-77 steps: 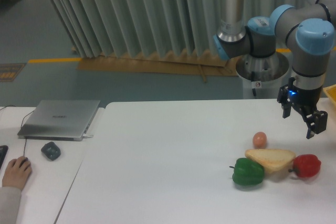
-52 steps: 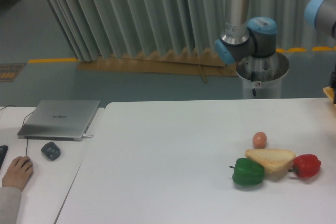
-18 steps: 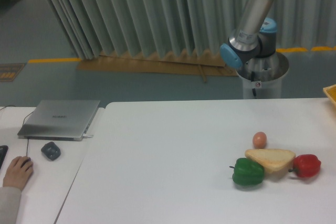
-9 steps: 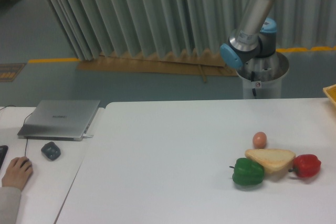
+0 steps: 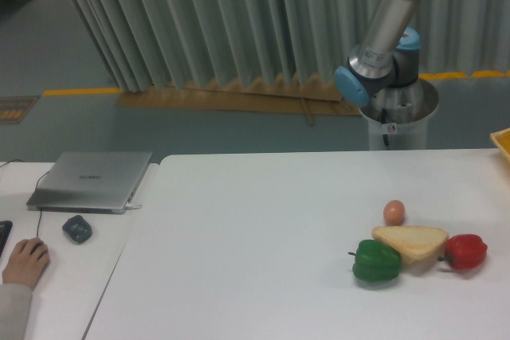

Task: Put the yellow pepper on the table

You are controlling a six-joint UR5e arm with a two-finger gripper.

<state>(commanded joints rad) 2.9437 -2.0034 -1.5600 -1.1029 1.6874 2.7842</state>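
Note:
The yellow pepper is out of view. The white table (image 5: 255,236) fills the lower frame. My gripper is out of view too, past the right edge; only the arm's base and lower links (image 5: 384,33) show behind the table's far right. A yellow edge (image 5: 502,142) pokes in at the right border beside the table.
On the table's right side lie a green pepper (image 5: 376,261), a slice of bread (image 5: 410,241), a red pepper (image 5: 466,251) and an egg (image 5: 394,212). On the adjoining desk at left are a laptop (image 5: 92,180), a dark mouse (image 5: 77,228) and a person's hand (image 5: 24,260).
The gripper, open above the red pepper at first, has swung out of view to the right. In the last second the arm has barely shifted. The items on the table have not moved.

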